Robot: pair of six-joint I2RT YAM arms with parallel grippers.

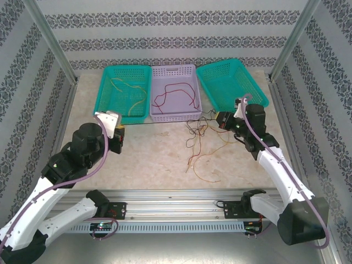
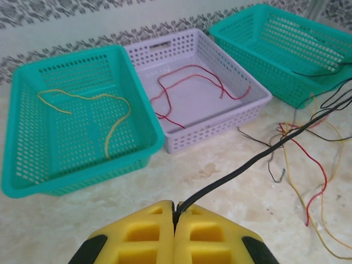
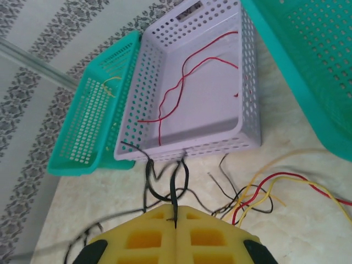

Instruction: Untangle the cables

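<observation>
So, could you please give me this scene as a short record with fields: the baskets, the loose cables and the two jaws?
left basket: teal, holds one yellow cable
middle basket: lilac, holds two red cables
right basket: teal
table: tangle of yellow, red and black cables, near the right basket
left jaws: shut on a black cable
right jaws: shut on a black cable

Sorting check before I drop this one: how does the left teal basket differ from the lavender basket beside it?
The left teal basket is green-blue; the lavender basket is pale purple. The left teal basket holds yellow cable; the lavender basket holds red cable. The teal one ends the row; the lavender one sits mid-row. Both are perforated rectangular baskets.
</observation>
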